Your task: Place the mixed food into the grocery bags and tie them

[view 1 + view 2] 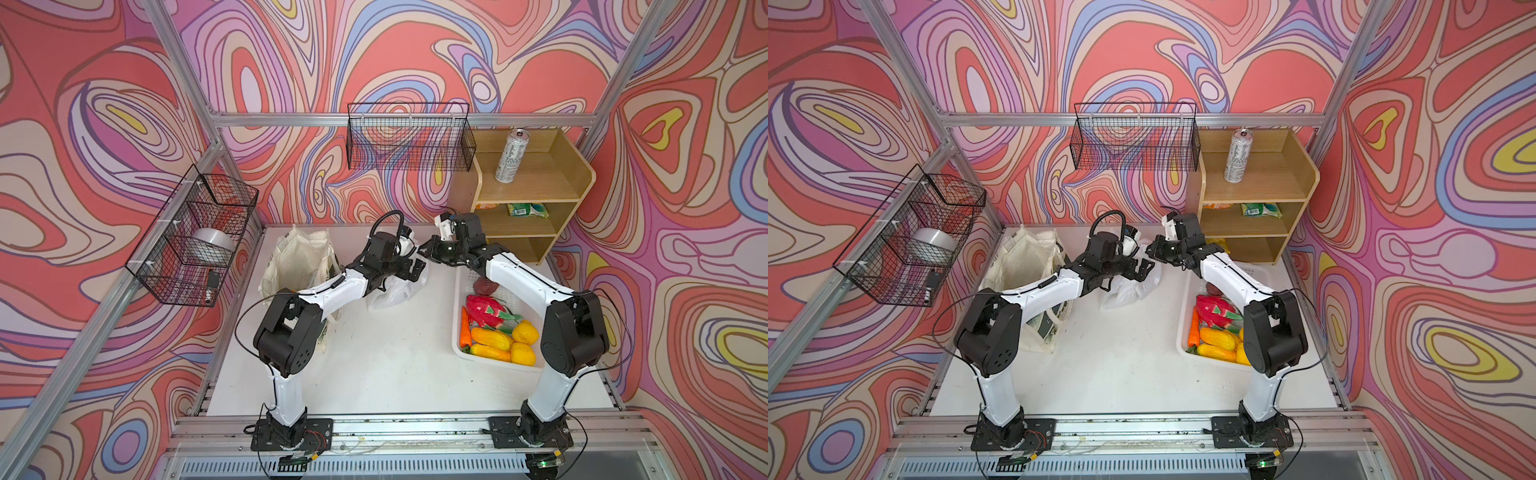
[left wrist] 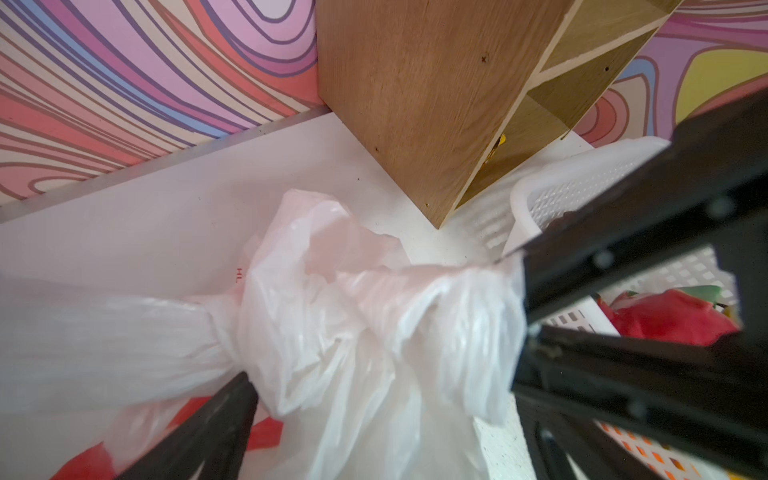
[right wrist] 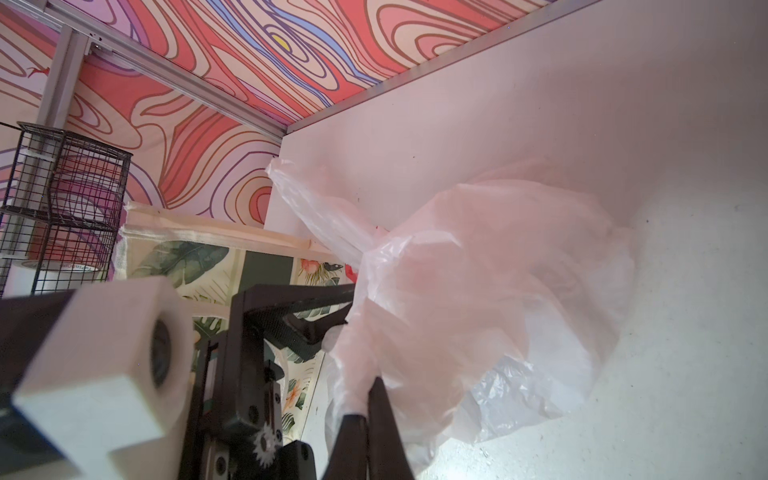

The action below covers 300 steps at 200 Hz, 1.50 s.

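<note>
- Right hand [image 3: 372, 386] is seen clamped on a twisted strand of the white plastic bag [image 3: 478, 270]. The left hand [image 1: 413, 270] is spread wide, its fingers set either side of the bag's bunched neck with nothing gripped.
- Tying this bag is judged to be the step in hand. A knot-like bunch is shown in the left wrist view, though whether it is cinched cannot be told.
- Next, the loose loop would need to be caught by the left hand and pulled against the right.
- The bag is found on the desk [image 1: 374, 365], between the canvas tote [image 1: 299, 257] and the perforated basket [image 1: 459, 299].
- The bag's film is thin, translucent and crinkled, while the tote is boxy cream cloth.
- Glossy toy produce [image 1: 490, 338] is not yet bagged and lies in the basket. A smooth cylindrical can [image 1: 509, 156] stands on the wooden shelf [image 1: 540, 187].
</note>
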Each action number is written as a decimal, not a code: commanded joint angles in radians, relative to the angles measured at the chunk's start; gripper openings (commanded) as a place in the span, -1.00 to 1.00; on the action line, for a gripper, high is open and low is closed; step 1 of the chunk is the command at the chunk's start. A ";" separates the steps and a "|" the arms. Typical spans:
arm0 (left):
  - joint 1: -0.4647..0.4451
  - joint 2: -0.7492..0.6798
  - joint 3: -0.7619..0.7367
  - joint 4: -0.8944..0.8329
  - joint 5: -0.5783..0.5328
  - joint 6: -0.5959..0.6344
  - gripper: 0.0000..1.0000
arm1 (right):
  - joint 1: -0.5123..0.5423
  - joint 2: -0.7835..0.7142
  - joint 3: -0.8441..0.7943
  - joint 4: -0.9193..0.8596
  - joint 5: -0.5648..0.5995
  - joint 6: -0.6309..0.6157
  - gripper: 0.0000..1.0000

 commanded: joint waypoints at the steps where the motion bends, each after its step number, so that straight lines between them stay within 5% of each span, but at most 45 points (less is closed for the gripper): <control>1: -0.003 0.024 0.010 0.056 -0.016 -0.025 1.00 | 0.010 0.007 0.013 0.003 -0.005 -0.010 -1.00; 24: -0.003 0.048 0.032 0.056 0.009 -0.029 0.43 | 0.010 0.007 0.012 0.006 -0.006 -0.005 -1.00; 48: -0.003 0.057 0.029 0.068 0.016 -0.042 -0.43 | 0.010 0.000 0.023 0.002 -0.003 -0.002 -1.00; 77: -0.004 0.054 0.025 0.079 0.009 -0.047 -1.00 | 0.009 -0.018 0.047 -0.015 -0.003 0.002 -0.26; 104: -0.003 0.045 0.022 0.081 0.005 -0.047 -1.00 | -0.001 -0.089 0.068 -0.024 0.033 0.008 0.14; 159: 0.038 -0.095 0.086 0.030 0.061 -0.086 -1.00 | -0.088 -0.350 0.001 -0.036 0.183 0.067 0.20; 201: 0.109 -0.215 0.319 -0.203 0.091 -0.063 -1.00 | -0.093 -0.446 -0.043 -0.088 0.227 0.086 0.20; 246: 0.209 -0.310 0.553 -0.419 0.083 0.002 -1.00 | -0.068 -0.386 -0.036 -0.121 0.157 0.090 0.18; 300: 0.377 -0.356 0.737 -0.566 0.046 0.042 -1.00 | 0.201 -0.087 0.194 -0.173 0.135 0.046 0.20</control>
